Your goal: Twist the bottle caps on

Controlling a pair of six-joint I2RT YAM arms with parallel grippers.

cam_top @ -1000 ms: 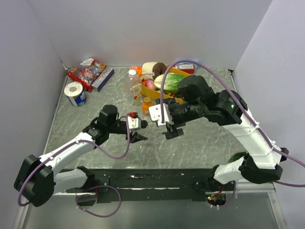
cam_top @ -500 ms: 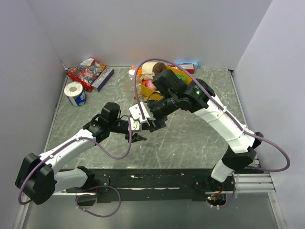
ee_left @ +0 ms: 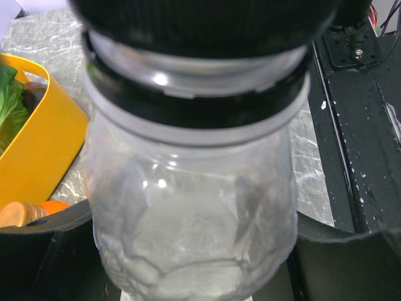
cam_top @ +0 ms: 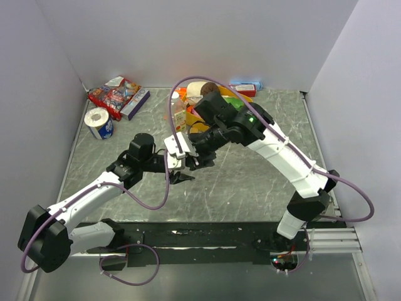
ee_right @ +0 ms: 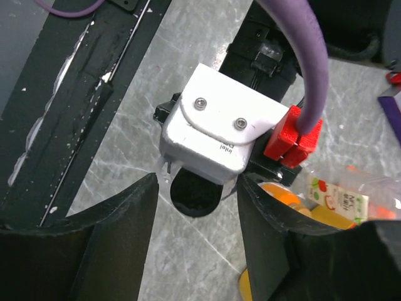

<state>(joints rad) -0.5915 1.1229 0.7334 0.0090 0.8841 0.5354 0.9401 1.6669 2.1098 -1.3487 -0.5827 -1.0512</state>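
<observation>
Cropped by top edge and blurred: black cap (ee_left: pixel 200 25). Cut off below: clear greyish bottle (ee_left: pixel 188 232). Half hidden too under left wrist camera (ee_right: pixel 216 135) in right wrist view. Unseen from above.

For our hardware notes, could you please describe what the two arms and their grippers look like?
The left arm and right arm have white links, black joints and looping purple cables; the right shows a green light. Left gripper and right gripper have black fingers and white wrist cameras.
</observation>
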